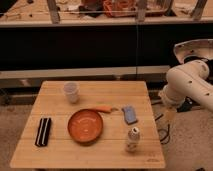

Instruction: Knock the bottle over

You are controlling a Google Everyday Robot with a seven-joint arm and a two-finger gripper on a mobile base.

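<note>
bottle [133, 138]: upright, pale with a narrow neck, near the front edge of the table [60, 155], at 4 o'clock of the orange plate [85, 125], close to it but not touching.
cut off: the white arm [186, 85] leaves the frame at 3 o'clock, so we see only its shell and one bend. Clutter on the ledge [100, 22] at 12 o'clock is cropped by the top edge and we cannot name it.
hard to make out: we cannot read any marking on the bottle or tell what fills it.
gripper [170, 116]: hangs below the arm, off the table's right edge, at 2 o'clock of the bottle and apart from it. Jaws spread wide, nothing in them, touching nothing.
blue pad [129, 114]: flat, at 12 o'clock of the bottle, the nearest thing to it, not touching.
orange stick [103, 108]: lies at 1 o'clock of the plate, just beside the rim.
cup [71, 92]: translucent, upright, at 11 o'clock of the plate.
black block [43, 131]: flat, at 9 o'clock of the plate, apart.
in the way: we see bare table edge between gripper and bottle. A dark cable [164, 131] lies on the floor at 3 o'clock of the bottle.
</note>
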